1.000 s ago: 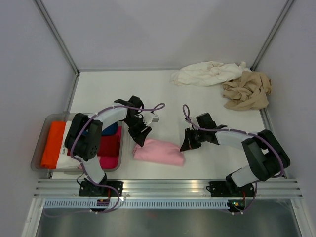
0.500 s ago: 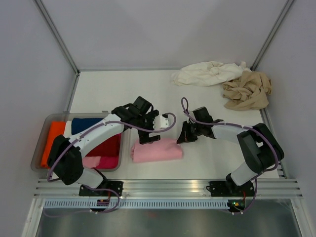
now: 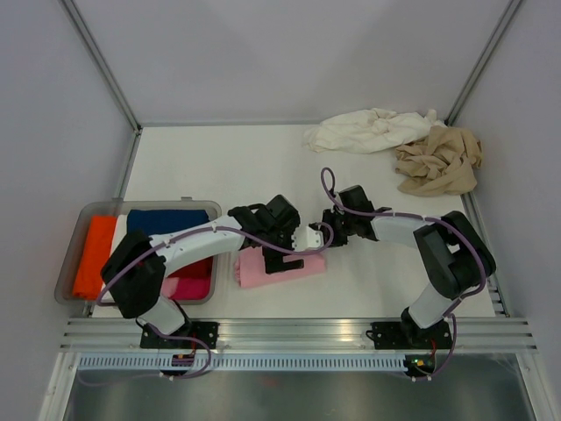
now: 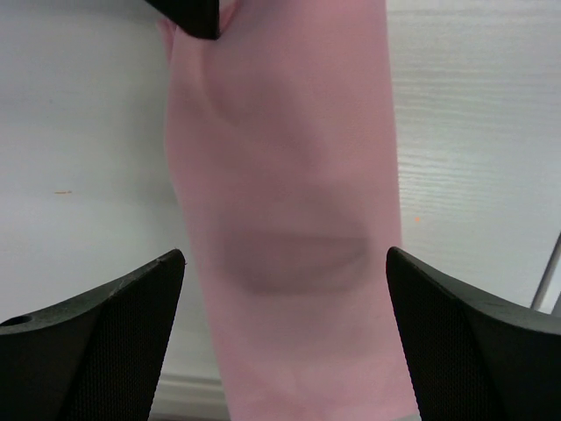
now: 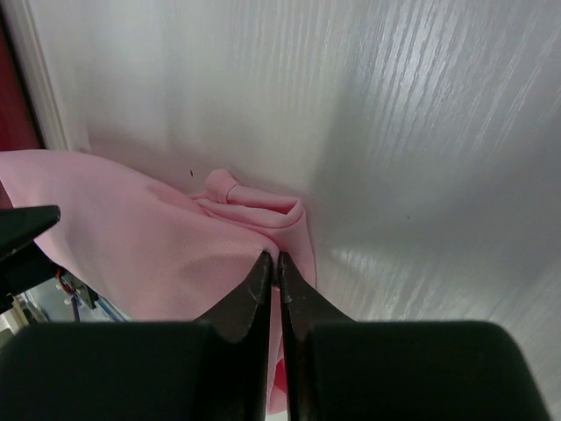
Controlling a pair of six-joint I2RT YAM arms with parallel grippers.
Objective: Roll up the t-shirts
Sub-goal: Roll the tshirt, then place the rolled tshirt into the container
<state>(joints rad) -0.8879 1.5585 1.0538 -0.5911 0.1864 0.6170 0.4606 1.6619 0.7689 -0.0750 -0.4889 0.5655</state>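
Observation:
The light pink t-shirt lies rolled into a short bundle on the white table, just right of the tray. My left gripper hovers over its middle, open. In the left wrist view the jaws stand wide on either side of the pink roll without touching it. My right gripper is at the roll's right end. In the right wrist view it is shut, pinching a fold of the pink shirt. The cream-white t-shirt and the tan-beige t-shirt lie crumpled at the far right.
A clear grey tray stands at the near left, holding folded orange, blue, red and pink cloths. Metal frame posts and grey walls close in the table. A rail runs along the near edge.
My left arm moved a little right, staying above the pink roll. My right gripper stayed at the roll's right end. The roll stayed in about the same place.

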